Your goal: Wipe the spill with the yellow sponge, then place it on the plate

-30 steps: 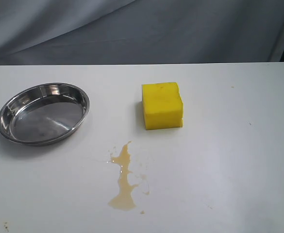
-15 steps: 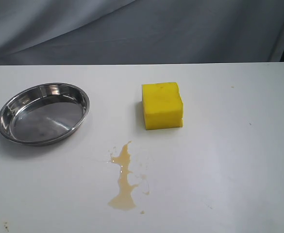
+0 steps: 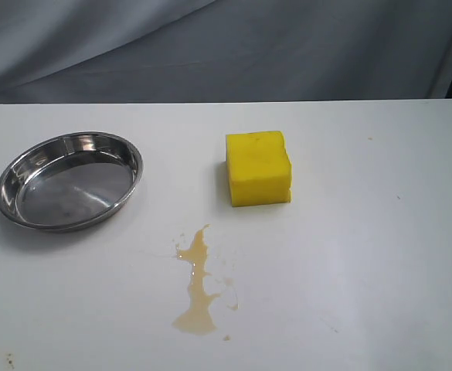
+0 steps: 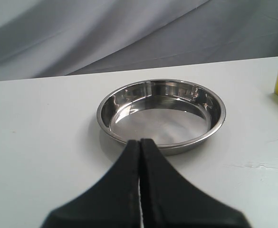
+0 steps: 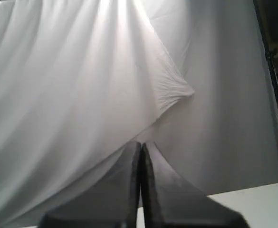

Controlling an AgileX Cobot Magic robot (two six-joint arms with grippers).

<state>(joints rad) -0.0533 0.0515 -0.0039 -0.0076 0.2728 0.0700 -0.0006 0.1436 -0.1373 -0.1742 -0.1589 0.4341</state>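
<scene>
No change over the last second: sponge (image 3: 258, 168), spill (image 3: 198, 286) and plate (image 3: 71, 189) lie where they did. Sponge sits untouched on the counter (image 3: 380, 255), beyond the spill; plate well off to the left. Spill whole, tan, unwiped. No arm in the exterior view. Left tool (image 4: 139, 142) clenched, empty, pointing at the plate's rim. Right tool (image 5: 142, 145) clenched, empty, facing the backdrop cloth (image 5: 81, 71). Judgement: task not begun; first comes opening a tool and reaching for the sponge.

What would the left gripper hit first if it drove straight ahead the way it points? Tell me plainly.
Most likely the near rim of the plate: the left gripper, jaws shut, points right at it, with only bare table between. How far off it sits is unclear.
</scene>
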